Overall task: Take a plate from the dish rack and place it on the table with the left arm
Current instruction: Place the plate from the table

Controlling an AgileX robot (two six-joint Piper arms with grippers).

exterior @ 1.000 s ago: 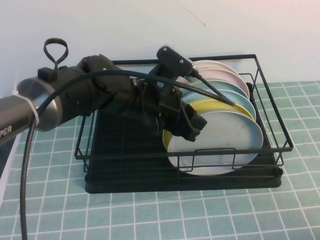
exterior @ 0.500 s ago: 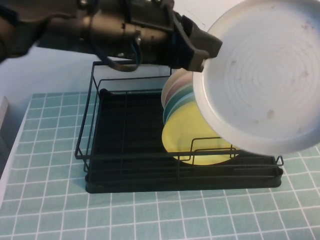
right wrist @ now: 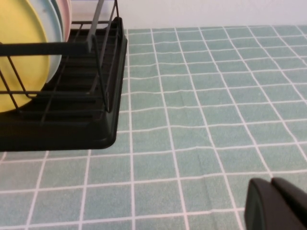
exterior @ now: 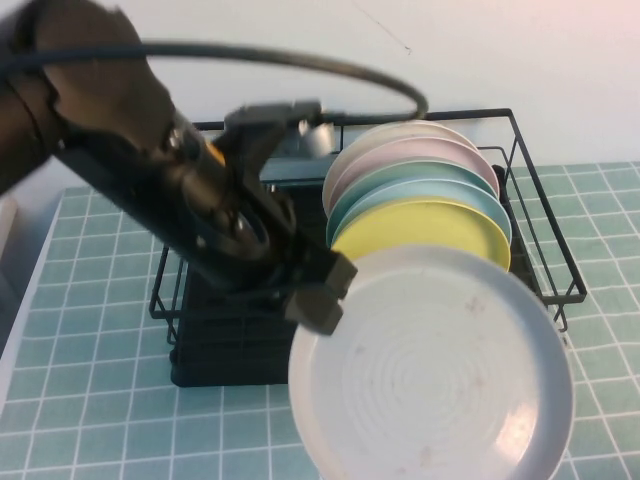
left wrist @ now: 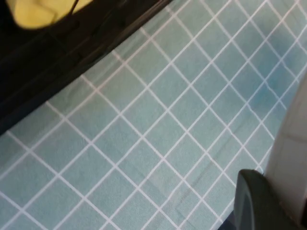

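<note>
High view: the left arm (exterior: 150, 190) reaches in from the left across the dish rack (exterior: 370, 250). The left gripper (exterior: 322, 295) is clamped on the left edge of the plate (exterior: 435, 365), which is held in the air at the near side, out of the rack, face toward the camera, covering the rack's near right corner and part of the table (exterior: 90, 400). Yellow plate (exterior: 425, 225) stands frontmost in the rack, then a light blue plate (exterior: 415, 195), a teal one (exterior: 415, 178) and pink plates (exterior: 410, 155) behind it, all upright at the rack's right end. The right gripper is out of frame in this view.

Left wrist view: green tiles fill most of the frame; one black finger (left wrist: 256, 201) of the left gripper sits against the pale edge of the plate (left wrist: 290, 143). The rack's black base (left wrist: 57, 48) runs across one corner, with a bit of the yellow plate (left wrist: 41, 10).

Right wrist view: the right gripper (right wrist: 276, 203) is low over the table (right wrist: 201, 120), well right of the rack (right wrist: 67, 110), fingertips pressed together, holding nothing. Yellow plate (right wrist: 21, 67) shows through the wires.
</note>
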